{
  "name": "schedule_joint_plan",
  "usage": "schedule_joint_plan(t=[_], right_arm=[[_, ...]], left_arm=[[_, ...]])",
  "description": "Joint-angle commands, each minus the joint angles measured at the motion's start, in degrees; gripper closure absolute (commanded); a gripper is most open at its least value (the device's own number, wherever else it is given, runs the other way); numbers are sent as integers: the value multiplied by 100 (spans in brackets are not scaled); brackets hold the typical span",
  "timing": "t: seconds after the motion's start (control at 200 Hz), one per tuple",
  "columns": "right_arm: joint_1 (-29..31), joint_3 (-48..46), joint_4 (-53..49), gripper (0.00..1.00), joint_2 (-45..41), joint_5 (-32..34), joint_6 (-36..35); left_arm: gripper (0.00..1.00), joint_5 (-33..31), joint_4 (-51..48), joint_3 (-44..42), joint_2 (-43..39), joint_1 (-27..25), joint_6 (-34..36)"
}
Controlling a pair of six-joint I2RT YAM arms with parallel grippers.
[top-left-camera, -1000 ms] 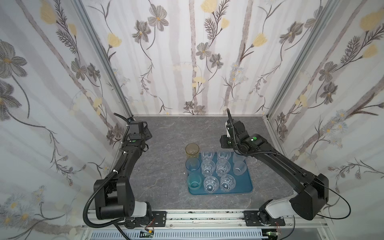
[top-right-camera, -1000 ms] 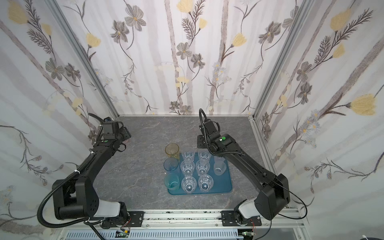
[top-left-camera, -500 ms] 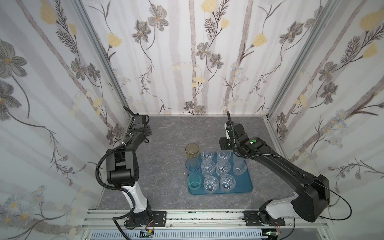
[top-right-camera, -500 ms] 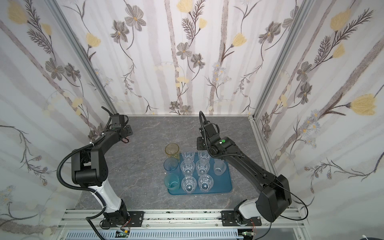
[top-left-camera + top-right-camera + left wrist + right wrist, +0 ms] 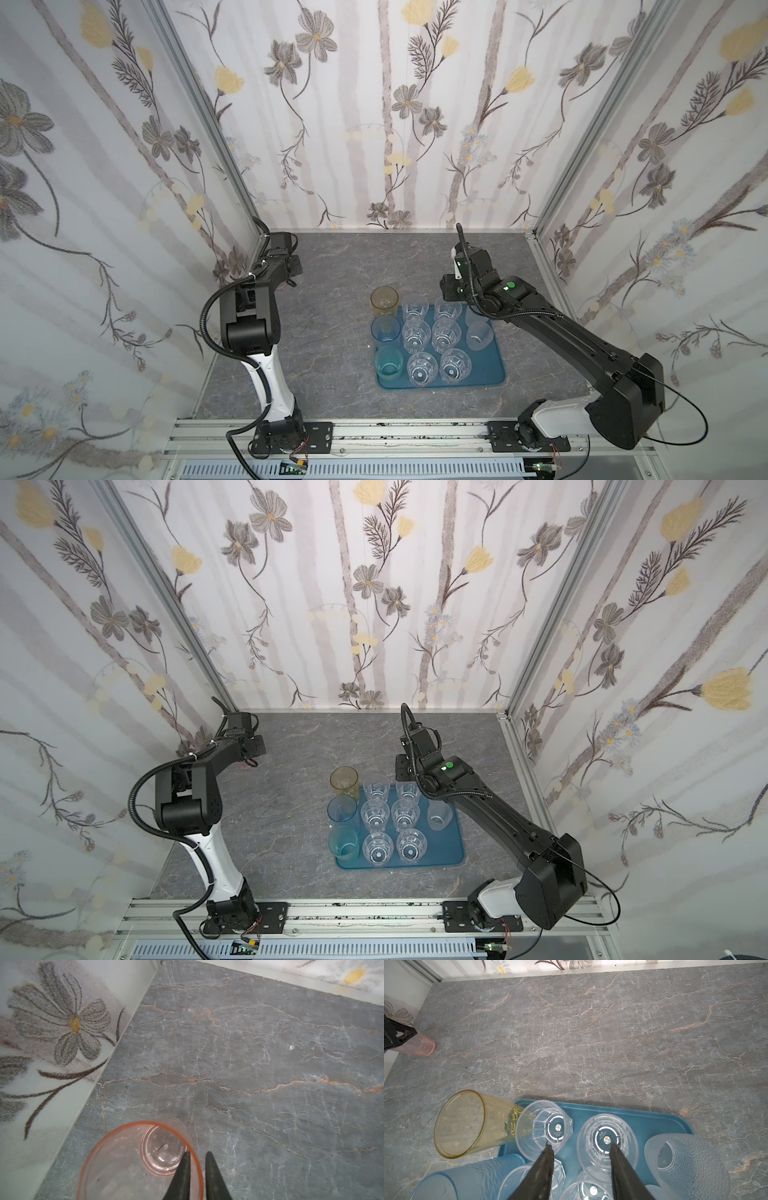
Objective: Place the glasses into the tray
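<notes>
A pink glass (image 5: 124,1159) stands on the grey table near the left wall, far from the tray. My left gripper (image 5: 197,1153) is shut on its rim, one finger inside and one outside; the pink glass (image 5: 419,1046) also shows in the right wrist view. The teal-blue tray (image 5: 486,370) holds several clear faceted glasses (image 5: 417,336) and frosted glasses (image 5: 478,334). A light blue glass (image 5: 385,330) and a teal glass (image 5: 388,365) stand along its left edge. An amber glass (image 5: 384,301) stands just off its far left corner. My right gripper (image 5: 581,1147) hangs open above the tray's (image 5: 643,1122) far clear glasses.
Flowered walls close in the table on the left, back and right, and the left wall (image 5: 52,1064) runs right beside the pink glass. Bare grey table (image 5: 332,291) lies between the pink glass and the tray. A metal rail (image 5: 374,432) runs along the front edge.
My left gripper has closed on the pink glass's rim, and the left arm has folded up with its elbow raised. The right gripper has hardly moved.
</notes>
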Motion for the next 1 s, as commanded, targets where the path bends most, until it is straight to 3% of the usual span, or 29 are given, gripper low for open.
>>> schedule_joint_plan(t=[0.0,0.155,0.365,0.57,0.734,0.864,0.994], right_arm=[[4,-13,218,55,-20,88,52],[13,14,218,55,-20,50,79],[15,31,205,55,-16,52,108],[39,105,288,55,88,-48,175],[125,294,189,55,211,-68,167],[125,336,253,55,255,-44,160],[124,517,237,55,502,-123,159]], left_arm=[[90,173,-40,42,31,6,97],[100,261,-49,11,19,-2,95],[100,695,-86,28,-364,-156,-175],[100,1136,-137,-294,-1213,-1021,-809],[100,987,-145,-817,-1793,-2005,-1012],[100,854,-170,-645,-1951,-2693,-1015],[100,970,-225,-113,-1602,-3165,-997]])
